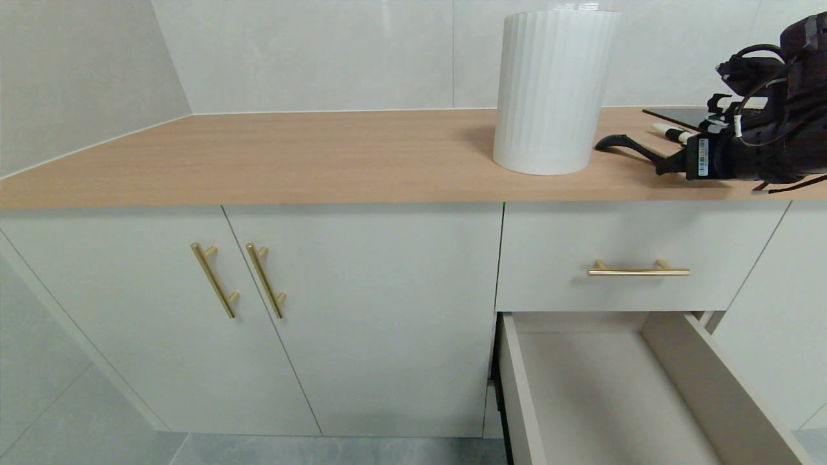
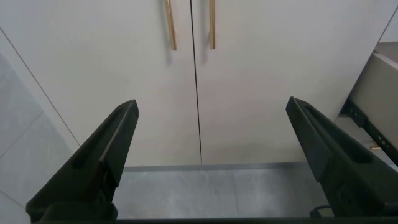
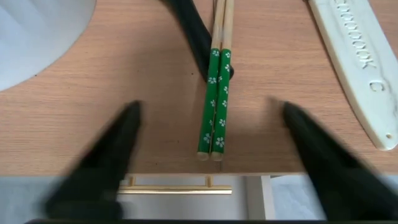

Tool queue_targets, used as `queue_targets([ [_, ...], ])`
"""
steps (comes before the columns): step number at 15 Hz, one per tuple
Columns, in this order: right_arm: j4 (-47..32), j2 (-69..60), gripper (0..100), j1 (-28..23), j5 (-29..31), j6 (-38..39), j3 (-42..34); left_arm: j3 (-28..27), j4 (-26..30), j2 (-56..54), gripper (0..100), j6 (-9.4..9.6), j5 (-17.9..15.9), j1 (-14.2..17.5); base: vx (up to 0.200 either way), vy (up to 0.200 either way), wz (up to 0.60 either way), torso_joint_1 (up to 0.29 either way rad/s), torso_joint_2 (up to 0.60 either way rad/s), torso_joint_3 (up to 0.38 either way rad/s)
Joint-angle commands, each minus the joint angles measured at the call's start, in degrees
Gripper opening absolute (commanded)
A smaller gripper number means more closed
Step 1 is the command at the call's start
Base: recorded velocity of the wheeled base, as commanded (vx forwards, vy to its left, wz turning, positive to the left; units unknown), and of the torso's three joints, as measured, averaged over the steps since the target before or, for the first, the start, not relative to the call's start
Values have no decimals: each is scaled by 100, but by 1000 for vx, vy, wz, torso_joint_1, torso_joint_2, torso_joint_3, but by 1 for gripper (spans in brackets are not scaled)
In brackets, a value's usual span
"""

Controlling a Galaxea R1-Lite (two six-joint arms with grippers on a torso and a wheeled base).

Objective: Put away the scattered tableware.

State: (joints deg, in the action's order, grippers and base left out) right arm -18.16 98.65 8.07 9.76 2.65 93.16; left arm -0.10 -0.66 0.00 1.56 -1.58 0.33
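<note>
Chopsticks (image 3: 215, 87), 2 green-tipped, lie on the counter (image 3: 137, 62) below the spread right gripper (image 3: 208, 109); left gripper (image 2: 211, 104) also spread.

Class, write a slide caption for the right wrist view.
Open right gripper hovers over green-tipped chopsticks at the counter edge.

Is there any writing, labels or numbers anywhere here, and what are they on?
White utensil: raised lettering, cut off at the edge, too blurred to quote.
Sticker on the right arm: print too small to read.
Green chopsticks: flower pattern, no words.
</note>
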Motion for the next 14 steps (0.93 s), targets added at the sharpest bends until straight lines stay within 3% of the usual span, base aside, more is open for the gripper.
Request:
queue_targets([
  [1, -3, 5, 0, 2, -1, -1, -8, 1, -4, 0, 100, 2, 0, 2, 0, 0, 0, 0, 0, 0],
  [9, -3, -82, 0, -7, 8, 26, -8, 1, -4, 0, 100, 2, 9, 2, 0, 0, 0, 0, 0, 0],
  [14, 278, -1339, 0, 2, -54, 614, -571, 1, -4, 9, 100, 2, 0, 2, 0, 0, 0, 0, 0, 0],
])
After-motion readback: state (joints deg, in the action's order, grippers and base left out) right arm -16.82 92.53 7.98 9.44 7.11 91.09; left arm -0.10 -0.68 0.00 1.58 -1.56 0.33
